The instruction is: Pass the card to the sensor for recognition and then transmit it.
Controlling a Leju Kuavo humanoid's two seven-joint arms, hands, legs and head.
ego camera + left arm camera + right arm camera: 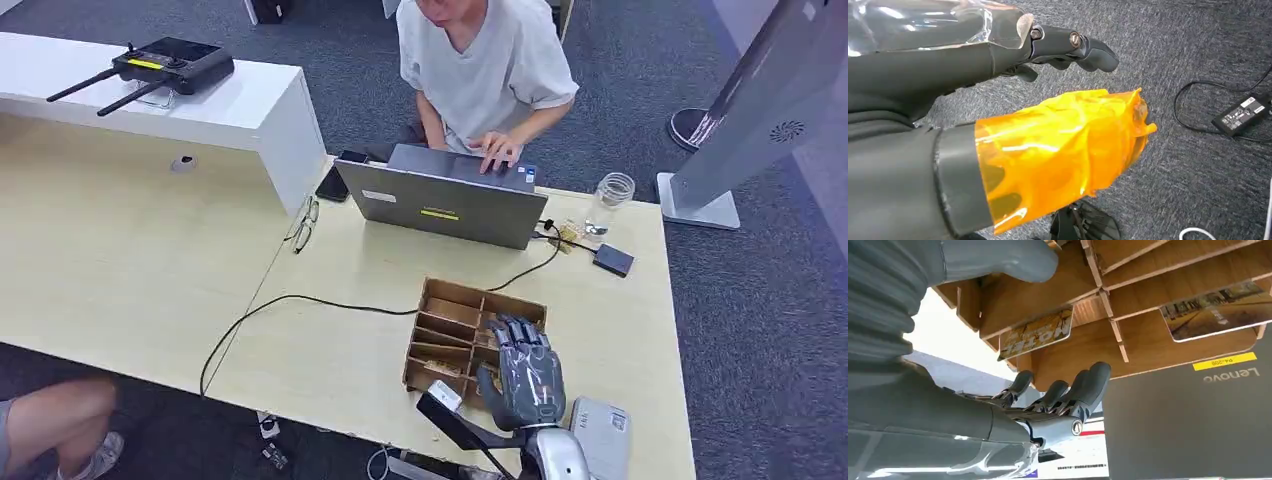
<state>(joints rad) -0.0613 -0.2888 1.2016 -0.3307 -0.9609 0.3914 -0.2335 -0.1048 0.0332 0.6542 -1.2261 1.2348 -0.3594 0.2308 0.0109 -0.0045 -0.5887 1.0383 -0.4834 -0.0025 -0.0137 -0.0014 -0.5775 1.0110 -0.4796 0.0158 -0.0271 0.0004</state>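
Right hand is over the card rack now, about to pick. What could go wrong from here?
1. The right hand hovers over the wooden rack with fingers apart; its dividers are thin and close, so fingers could catch one and drag the rack.
2. The cards lie low in the slots, so a pinch may slip or miss.
3. A black cable runs up to the rack and the laptop; shoving the rack might tug it.

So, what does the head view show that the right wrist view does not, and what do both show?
Head view alone: a person typing, a glass jar, eyeglasses, a black cable across the table.

Right wrist view alone: readable print on the cards lying in the slots.

Both: the right hand with spread fingers at the wooden rack, and the grey laptop.
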